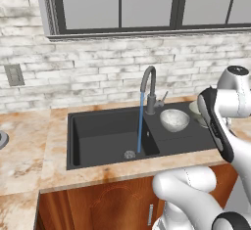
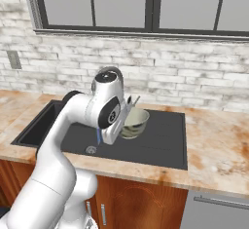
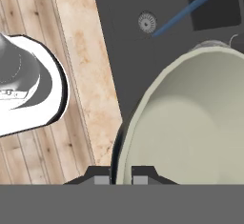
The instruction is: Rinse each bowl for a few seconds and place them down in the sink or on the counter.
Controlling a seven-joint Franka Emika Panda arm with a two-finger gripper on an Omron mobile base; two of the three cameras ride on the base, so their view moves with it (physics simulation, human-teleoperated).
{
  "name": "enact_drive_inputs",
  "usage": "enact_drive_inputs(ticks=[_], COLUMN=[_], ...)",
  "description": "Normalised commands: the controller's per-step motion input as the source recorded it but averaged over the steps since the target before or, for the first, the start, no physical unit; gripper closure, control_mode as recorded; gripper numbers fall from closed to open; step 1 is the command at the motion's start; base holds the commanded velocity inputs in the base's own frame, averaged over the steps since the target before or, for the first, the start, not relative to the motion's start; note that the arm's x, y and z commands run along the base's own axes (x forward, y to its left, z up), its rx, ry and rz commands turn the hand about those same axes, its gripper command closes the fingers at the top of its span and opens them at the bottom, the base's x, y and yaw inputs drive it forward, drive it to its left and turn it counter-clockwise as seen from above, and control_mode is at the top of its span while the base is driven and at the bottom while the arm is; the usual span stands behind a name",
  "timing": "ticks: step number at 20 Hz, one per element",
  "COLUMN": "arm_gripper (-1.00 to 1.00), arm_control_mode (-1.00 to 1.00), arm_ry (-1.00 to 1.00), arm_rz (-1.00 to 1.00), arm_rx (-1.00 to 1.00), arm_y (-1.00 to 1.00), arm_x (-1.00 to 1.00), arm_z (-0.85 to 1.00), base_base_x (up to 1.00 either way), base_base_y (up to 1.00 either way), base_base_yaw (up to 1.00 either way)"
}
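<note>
The setting is a rendered domestic kitchen. Indicators: a matte black rectangular sink (image 1: pixel 110 138) with a grey gooseneck tap (image 1: pixel 149 89) running a thin blue stream of water (image 1: pixel 140 126), recessed in a glossy marbled beige-and-orange stone countertop (image 1: pixel 29 150) over brown wooden cabinets (image 1: pixel 98 207). A whitewashed brick wall (image 1: pixel 98 75) behind carries a grey wall outlet (image 1: pixel 14 75) and a dark-framed window (image 1: pixel 147 4); the floor is light wooden planking (image 3: pixel 28 156).

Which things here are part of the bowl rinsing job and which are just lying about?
Job:
- held bowl, rim pinched in the shut claw
- speckled bowl on the sink's flat section
- sink
- running tap
- counter

Lying about:
- wall outlet
- window
</note>
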Motion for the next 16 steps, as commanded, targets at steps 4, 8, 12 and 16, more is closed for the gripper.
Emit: enact_drive_inputs(ticks=[4,8,12,16], arm_gripper=[1.00,1.00,1.00,1.00], arm_control_mode=[-1.00,-1.00,-1.00,-1.00], arm_ry=[0.06,0.06,0.06,0.03], arm_rz=[0.02,0.03,0.03,0.04], arm_rx=[0.00,0.00,0.00,0.00], arm_y=[-0.25,-0.27,-0.24,-0.27], arm_x=[0.15,0.17,0.19,0.13], arm_z=[-0.08,-0.10,-0.14,-0.17], base_base_x=[0.00,0.00,0.00,0.00], base_base_y=[0.00,0.00,0.00,0.00], base_base_yaw=[0.00,0.00,0.00,0.00])
